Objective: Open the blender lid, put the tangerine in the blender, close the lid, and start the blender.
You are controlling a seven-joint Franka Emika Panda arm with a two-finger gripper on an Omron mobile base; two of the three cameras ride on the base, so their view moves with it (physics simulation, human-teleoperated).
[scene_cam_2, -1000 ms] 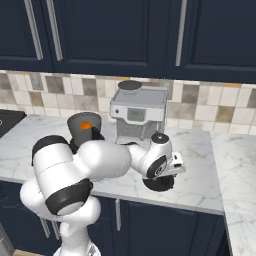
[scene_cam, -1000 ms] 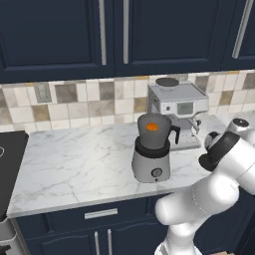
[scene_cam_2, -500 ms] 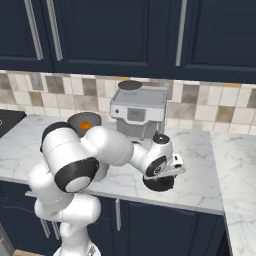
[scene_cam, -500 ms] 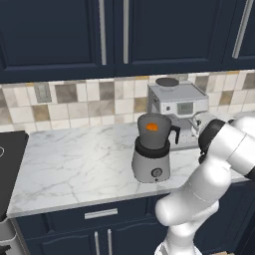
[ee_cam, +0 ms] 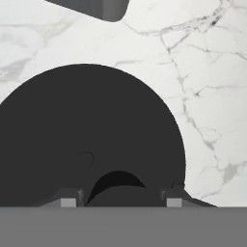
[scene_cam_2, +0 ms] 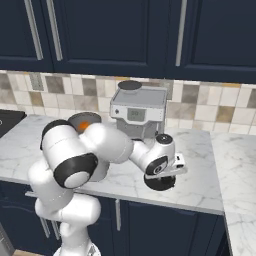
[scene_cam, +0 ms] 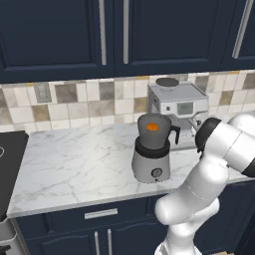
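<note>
The blender (scene_cam: 152, 154) stands near the middle of the left base view on the white marble tabletop (scene_cam: 74, 164), its silver-grey base with the round front knob low and its dark jar above, open at the mouth, with the black handle on the jar's right side. The tangerine (scene_cam: 152, 126) shows as a small bright orange patch inside the top of the jar; in the right base view it peeks out as an orange spot just left of the arm's big shoulder joint. Just behind and to the right of the blender stands the boxy silver coffee machine (scene_cam: 178, 107), against the tiled backsplash (scene_cam: 74, 97), with dark blue cabinets (scene_cam: 60, 35) above. The blender lid (scene_cam_2: 160, 182) lies flat on the tabletop right of centre in the right base view, in front of the coffee machine and well apart from the blender. The claw (scene_cam_2: 163, 175) is down on the lid, pointing at the tabletop. In the hand view the lid is a large black disc across the left and centre of the frame, and the two dark fingertips (ee_cam: 67, 200) rise at the bottom edge on either side of the lid's small knob, drawn in close about it; whether they press it I cannot tell.
</note>
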